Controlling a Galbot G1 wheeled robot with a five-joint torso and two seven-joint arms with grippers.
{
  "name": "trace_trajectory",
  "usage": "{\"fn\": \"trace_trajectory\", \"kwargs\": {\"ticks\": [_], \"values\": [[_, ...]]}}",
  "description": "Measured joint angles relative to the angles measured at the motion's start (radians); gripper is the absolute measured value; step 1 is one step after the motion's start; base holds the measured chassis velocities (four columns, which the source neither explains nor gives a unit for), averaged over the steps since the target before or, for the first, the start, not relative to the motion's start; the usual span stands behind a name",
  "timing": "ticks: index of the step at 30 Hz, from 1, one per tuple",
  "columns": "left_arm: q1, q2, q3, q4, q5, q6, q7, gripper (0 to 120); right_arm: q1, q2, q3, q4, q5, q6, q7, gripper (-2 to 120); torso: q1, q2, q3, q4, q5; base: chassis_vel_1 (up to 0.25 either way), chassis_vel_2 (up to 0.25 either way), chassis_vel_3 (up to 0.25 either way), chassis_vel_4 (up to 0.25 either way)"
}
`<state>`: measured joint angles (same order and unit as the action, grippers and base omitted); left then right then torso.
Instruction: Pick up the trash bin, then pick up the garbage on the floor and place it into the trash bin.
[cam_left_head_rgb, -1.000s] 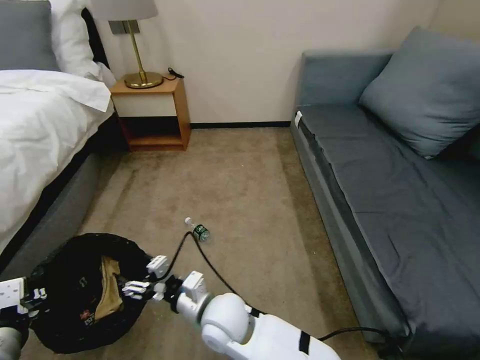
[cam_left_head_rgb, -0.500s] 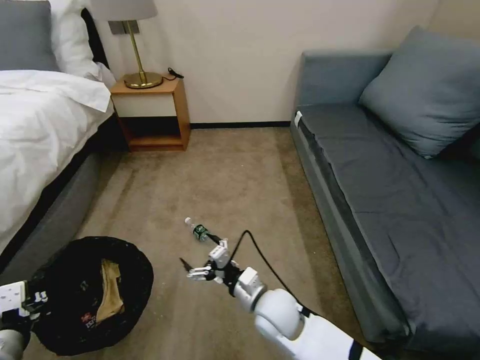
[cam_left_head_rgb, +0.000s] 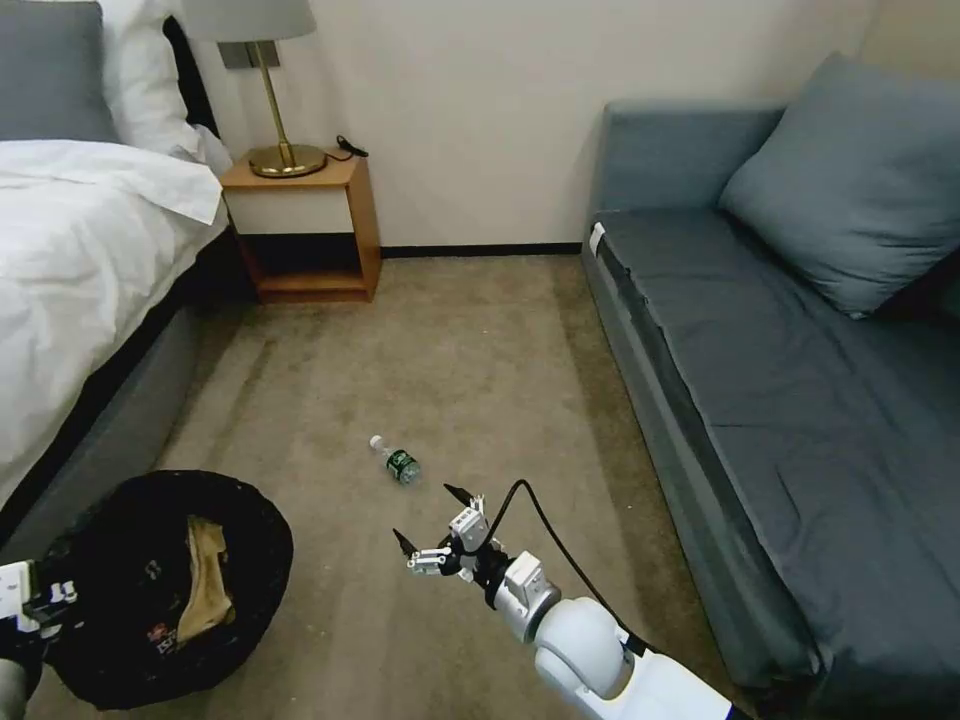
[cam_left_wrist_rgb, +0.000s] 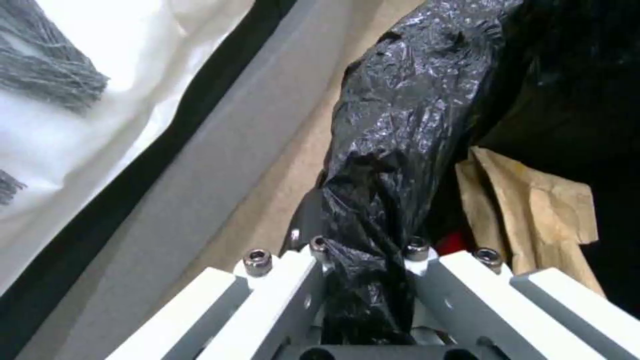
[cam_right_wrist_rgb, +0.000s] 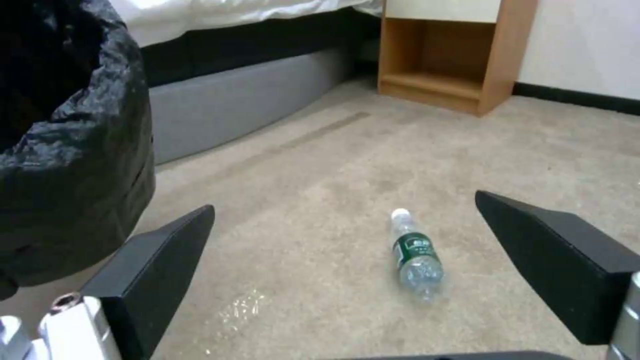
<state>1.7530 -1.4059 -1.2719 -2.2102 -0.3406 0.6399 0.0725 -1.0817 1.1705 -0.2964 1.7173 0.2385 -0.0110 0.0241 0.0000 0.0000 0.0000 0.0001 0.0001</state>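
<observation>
The trash bin (cam_left_head_rgb: 130, 560), lined with a crinkly black bag, hangs at the lower left, and my left gripper (cam_left_head_rgb: 40, 600) is shut on its rim (cam_left_wrist_rgb: 373, 210). Inside it lie a crumpled tan paper bag (cam_left_head_rgb: 200, 580) (cam_left_wrist_rgb: 533, 210) and a red-white packet (cam_left_head_rgb: 155, 632). A small clear bottle with a green label (cam_left_head_rgb: 396, 460) (cam_right_wrist_rgb: 415, 255) lies on the carpet. My right gripper (cam_left_head_rgb: 430, 518) is open, low over the floor, a short way this side of the bottle and pointing at it. Its two black fingers (cam_right_wrist_rgb: 153, 270) frame the bottle in the right wrist view.
A bed with white sheets (cam_left_head_rgb: 70, 270) runs along the left and a grey sofa (cam_left_head_rgb: 790, 400) along the right. A wooden nightstand (cam_left_head_rgb: 305, 225) with a lamp stands at the back wall. Open carpet (cam_left_head_rgb: 470, 350) lies between them.
My right gripper has swung from over the bin's edge to the right and forward, toward the bottle, and now stands open. The bin has shifted slightly in the left gripper's hold.
</observation>
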Motion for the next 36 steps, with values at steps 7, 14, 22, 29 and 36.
{"fn": "trace_trajectory", "kwargs": {"ticks": [7,14,22,29,36], "values": [[0.000,-0.003,-0.001,-0.001,-0.001,0.000,0.000,3,-0.010,-0.009,0.000,0.003,0.005,-0.004,-0.011,100,0.000,0.000,0.000,0.0000,-0.0001,-0.069,0.082,0.074,-0.073],[0.000,-0.003,-0.003,-0.001,-0.007,0.003,0.000,3,-0.012,-0.008,0.000,-0.008,-0.005,-0.005,-0.015,100,0.000,0.000,0.000,-0.0001,-0.0001,-0.142,0.135,0.142,-0.152],[-0.001,0.000,-0.016,-0.001,-0.013,0.005,0.001,3,-0.002,-0.007,-0.017,-0.030,-0.013,-0.063,-0.009,100,0.000,0.000,0.000,0.0000,-0.0001,-0.135,0.131,0.133,-0.130],[-0.002,0.000,-0.017,0.002,-0.015,0.005,0.000,3,0.010,-0.010,-0.036,-0.042,-0.005,-0.130,0.006,100,0.000,0.000,0.000,0.0000,-0.0001,-0.126,0.146,0.142,-0.134],[-0.002,0.011,-0.032,0.012,-0.022,0.006,0.000,3,0.039,-0.010,-0.080,-0.060,0.031,-0.198,0.018,100,0.000,0.000,0.000,-0.0001,0.0000,-0.184,0.161,0.169,-0.160]]}}
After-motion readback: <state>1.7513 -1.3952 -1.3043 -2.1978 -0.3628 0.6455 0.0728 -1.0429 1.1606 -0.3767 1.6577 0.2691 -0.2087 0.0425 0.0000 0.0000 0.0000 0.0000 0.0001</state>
